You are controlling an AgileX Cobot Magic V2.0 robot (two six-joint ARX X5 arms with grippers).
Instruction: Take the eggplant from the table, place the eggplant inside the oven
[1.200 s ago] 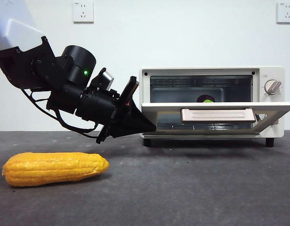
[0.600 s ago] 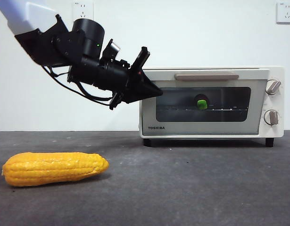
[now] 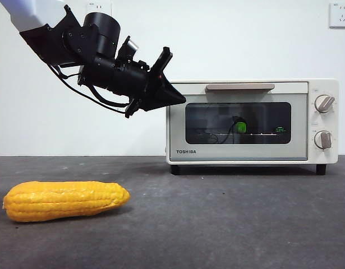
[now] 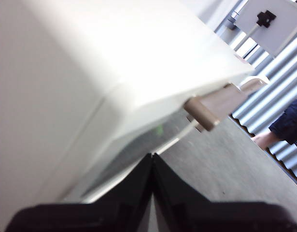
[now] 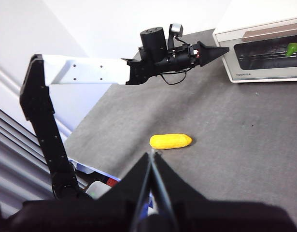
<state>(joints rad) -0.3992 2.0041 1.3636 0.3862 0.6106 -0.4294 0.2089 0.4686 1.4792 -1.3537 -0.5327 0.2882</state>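
Door now fully shut on the oven, versus dropped flat a second ago and nearly up half a second ago. Left gripper lifted off and drawn slightly back, tip now level with the oven's upper corner on the side away from the knobs, just beside the casing, touching nothing visible. Jaws pressed together to a point, holding nothing.

Eggplant inside the oven, behind the glass about mid-window; only the green cap reads clearly, purple body mostly lost in the dark. Looks like task done bar arm retreat, on this evidence.

Corn on the table, well apart from the oven, out toward the front on the gripper's side, untouched.

View differences:
- Front: door seated flush, handle up against the top edge.
- Left wrist: oven top and handle end close and blurred; faint green fleck through the glass, nothing between the jaws.
- Right wrist: whole left arm, oven, corn from far off. Right gripper parked well away from the oven, jaws closed, empty.
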